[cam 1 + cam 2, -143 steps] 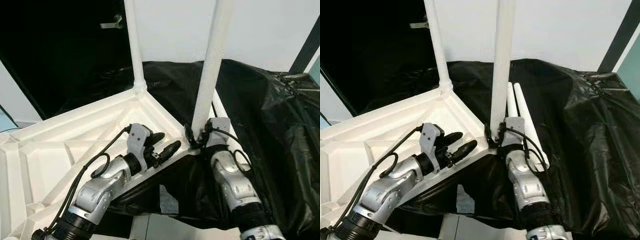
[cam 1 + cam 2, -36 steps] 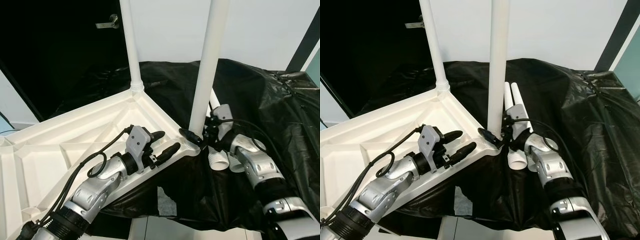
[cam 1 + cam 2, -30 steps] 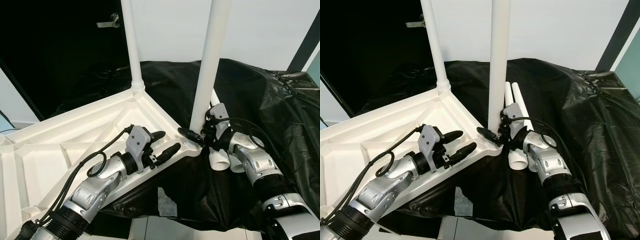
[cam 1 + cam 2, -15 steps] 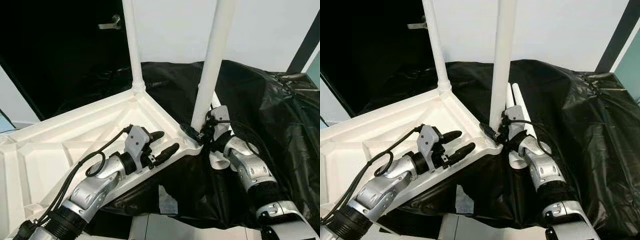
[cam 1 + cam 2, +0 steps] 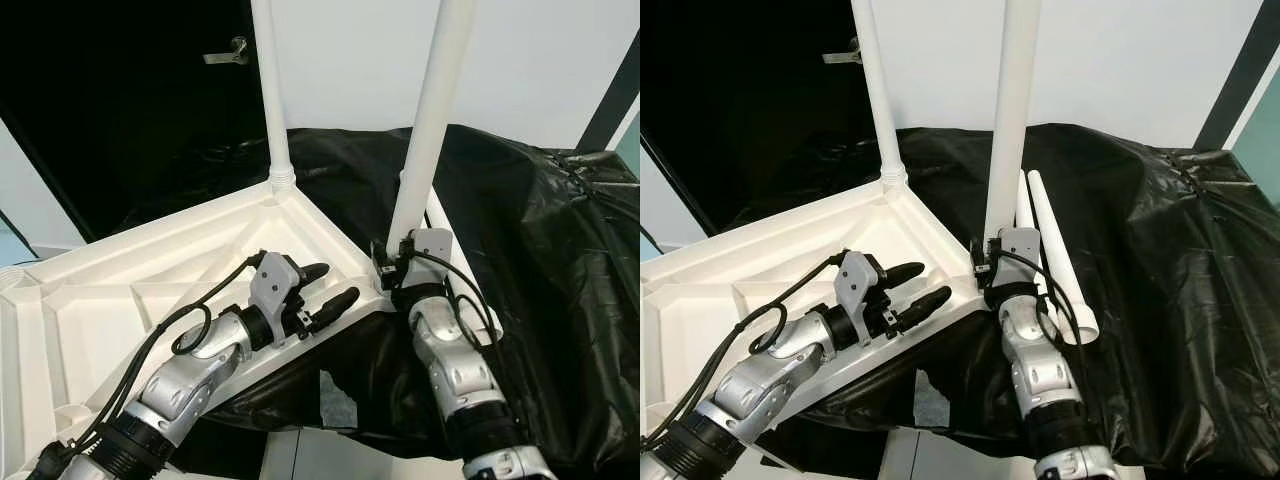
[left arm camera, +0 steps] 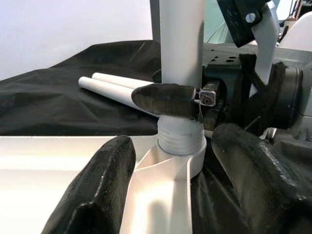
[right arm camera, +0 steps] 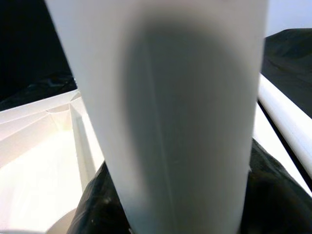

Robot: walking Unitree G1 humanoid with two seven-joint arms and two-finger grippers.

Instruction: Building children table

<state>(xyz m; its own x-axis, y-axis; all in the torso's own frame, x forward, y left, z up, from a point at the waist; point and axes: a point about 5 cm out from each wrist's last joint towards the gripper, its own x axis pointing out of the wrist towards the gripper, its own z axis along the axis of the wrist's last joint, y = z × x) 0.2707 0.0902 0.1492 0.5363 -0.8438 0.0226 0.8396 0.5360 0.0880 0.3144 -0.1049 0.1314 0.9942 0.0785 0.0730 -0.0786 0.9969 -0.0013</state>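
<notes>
Lying upside down on black sheeting (image 5: 540, 230), the white tabletop (image 5: 120, 300) has two legs standing up from its corners. The near leg (image 5: 1008, 130) sits in its threaded corner socket (image 6: 181, 146) at about 3 o'clock of the tabletop and is clamped by the right tool (image 5: 985, 268) just above the socket. The left tool (image 5: 325, 290) is spread wide, empty, over the tabletop rim beside that corner. The far leg (image 5: 270, 100) stands at 12 o'clock. Two spare legs (image 5: 1055, 250) are laid on the sheeting just beyond the right arm.
</notes>
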